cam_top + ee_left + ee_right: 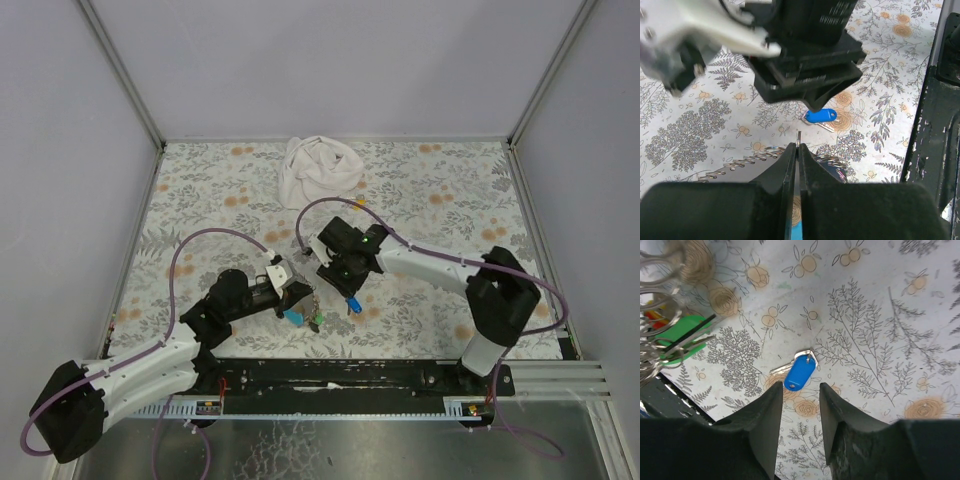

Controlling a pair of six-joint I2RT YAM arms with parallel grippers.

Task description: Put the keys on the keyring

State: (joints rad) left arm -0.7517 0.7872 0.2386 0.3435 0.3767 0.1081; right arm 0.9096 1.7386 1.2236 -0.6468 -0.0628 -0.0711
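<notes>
Left arm: comes in from the near-left corner and points toward the middle of the table.
Left gripper [796, 150]: fingers pressed tight together, pinching a thin sliver of metal that stands up just past their tips.
Keyring [799, 136]: held in the left gripper near the table's near-centre. Only its thin edge shows clearly. More silver loops lie blurred just to the left of the fingers.
Strap [293, 317]: bright blue side showing below the left gripper, just beside the green key.
Green key [318, 320]: just right of the strap, close to the keyring. From the right wrist it sits among blurred silver rings, and I cannot tell whether it is threaded on.
White cloth [318, 170]: crumpled at the far edge, with a yellow key close to its near right side.
Blue key [800, 372]: lies flat and alone on the floral table cover [440, 200], right of the green key and apart from the keyring.
Right gripper [801, 387]: fingers spread with nothing gripped, tips either side of the blue key's near end and above it. It is close to the left gripper.
Right arm: reaches in from the near-right.
</notes>
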